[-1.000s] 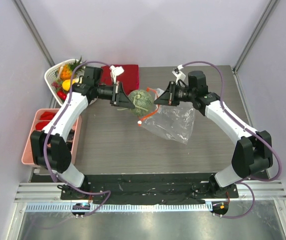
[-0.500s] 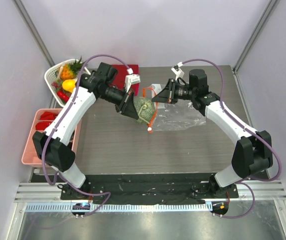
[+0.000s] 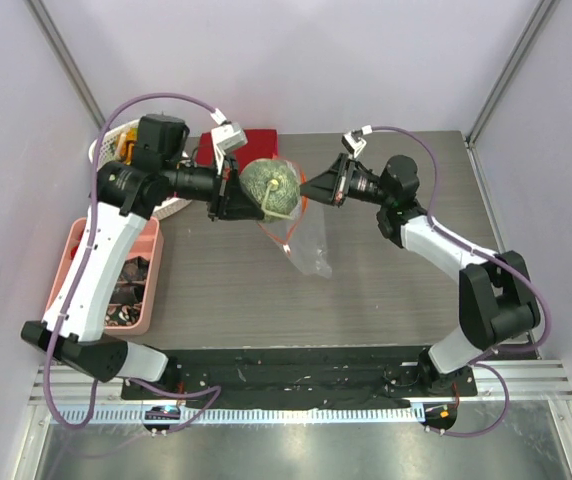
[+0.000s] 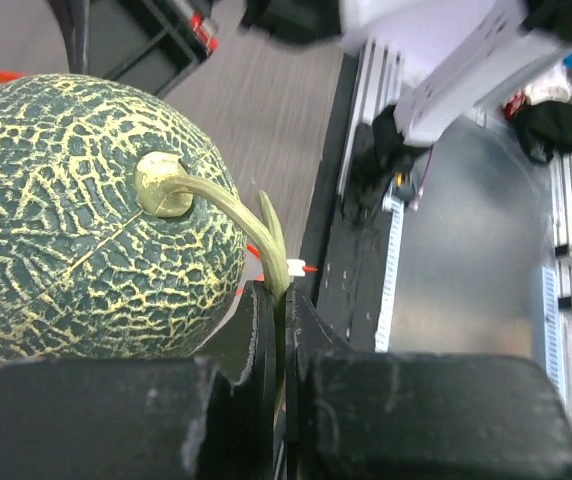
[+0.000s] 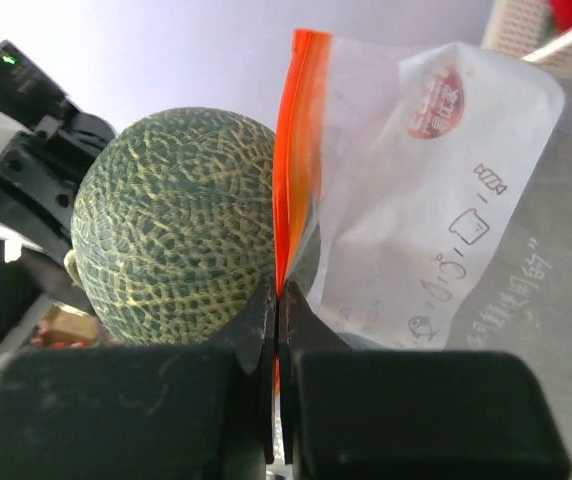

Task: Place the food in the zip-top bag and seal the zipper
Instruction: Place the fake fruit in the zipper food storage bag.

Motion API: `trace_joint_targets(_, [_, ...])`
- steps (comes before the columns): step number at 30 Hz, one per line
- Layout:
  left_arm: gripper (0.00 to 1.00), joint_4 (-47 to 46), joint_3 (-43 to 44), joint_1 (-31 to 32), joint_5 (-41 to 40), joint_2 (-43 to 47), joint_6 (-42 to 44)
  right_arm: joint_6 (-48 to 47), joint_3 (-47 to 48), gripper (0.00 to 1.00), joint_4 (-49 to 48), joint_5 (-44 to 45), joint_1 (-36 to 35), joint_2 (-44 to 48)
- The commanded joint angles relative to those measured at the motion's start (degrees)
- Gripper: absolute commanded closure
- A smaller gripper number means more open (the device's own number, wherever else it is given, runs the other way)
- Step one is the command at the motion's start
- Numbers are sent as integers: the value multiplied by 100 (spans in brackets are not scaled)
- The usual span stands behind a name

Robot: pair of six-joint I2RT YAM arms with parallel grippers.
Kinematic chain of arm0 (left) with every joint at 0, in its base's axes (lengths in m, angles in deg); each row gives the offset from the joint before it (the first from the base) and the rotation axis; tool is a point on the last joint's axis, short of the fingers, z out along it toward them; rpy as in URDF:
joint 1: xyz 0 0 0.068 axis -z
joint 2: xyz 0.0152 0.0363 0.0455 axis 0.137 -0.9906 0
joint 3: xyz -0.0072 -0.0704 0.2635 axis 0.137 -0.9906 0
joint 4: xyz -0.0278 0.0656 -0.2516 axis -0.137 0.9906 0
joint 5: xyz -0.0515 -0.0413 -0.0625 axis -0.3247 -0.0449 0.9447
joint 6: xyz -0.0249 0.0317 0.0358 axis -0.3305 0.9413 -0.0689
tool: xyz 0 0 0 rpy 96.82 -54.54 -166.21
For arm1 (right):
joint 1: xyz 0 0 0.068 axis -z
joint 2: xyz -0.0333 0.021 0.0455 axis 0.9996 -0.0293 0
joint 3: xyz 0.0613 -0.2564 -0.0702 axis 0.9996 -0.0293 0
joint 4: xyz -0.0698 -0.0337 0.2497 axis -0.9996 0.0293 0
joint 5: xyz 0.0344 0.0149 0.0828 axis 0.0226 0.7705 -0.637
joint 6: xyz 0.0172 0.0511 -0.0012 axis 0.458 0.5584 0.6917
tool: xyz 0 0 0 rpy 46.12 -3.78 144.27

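Observation:
My left gripper (image 3: pixel 234 194) is shut on the stem (image 4: pixel 236 205) of the round green netted melon (image 3: pixel 270 189) and holds it in the air over the back of the table. In the left wrist view the melon (image 4: pixel 86 220) fills the left side, above the jaws (image 4: pixel 284 330). My right gripper (image 3: pixel 318 186) is shut on the orange-red zipper strip (image 5: pixel 288 150) of the clear zip-top bag (image 3: pixel 304 245), which hangs below and right of the melon. In the right wrist view the melon (image 5: pixel 171 225) sits just left of the bag mouth; the bag (image 5: pixel 436 200) shows faint print.
A dark red folded cloth (image 3: pixel 256 143) lies at the back behind the melon. A white basket (image 3: pixel 116 140) with other toy food sits at the back left, mostly hidden by my left arm. A pink bin (image 3: pixel 116 285) stands at the left edge.
My left arm has lifted and swung the melon up and back. My right gripper has raised the zipper edge, so the bag now hangs instead of lying spread on the table.

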Motion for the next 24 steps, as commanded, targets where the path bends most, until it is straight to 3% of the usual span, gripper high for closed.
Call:
trace_joint_targets(1, [100,-1924,-76,-16,168,421,-1245,3018,3,99,-3331,75,-78,-493])
trace_joint_targets(6, [100,-2236,-15,-16,203,343,-1826,3632,-303,99,-3921,505,-131,-959])
trace_joint_targets(11, [100,-2289,29,28,334,150,-1967,4917,-796,99,-5687,1033,-139,-2100])
trace_joint_targets(15, [100,-2368,20,212,422,18,-2029,4655,-858,99,-5575,806,-139,-2252])
trace_joint_targets(20, [100,-2868,-14,589,598,-193,-2388,3786,-972,99,-4486,717,-139,-1998])
trace_joint_targets(23, [100,-3946,-418,669,773,-228,-3352,3346,-928,99,-3949,621,-139,-1778])
trace_joint_targets(24, [100,-4864,-767,678,774,-229,-4043,3275,-885,99,-3774,603,-139,-1708])
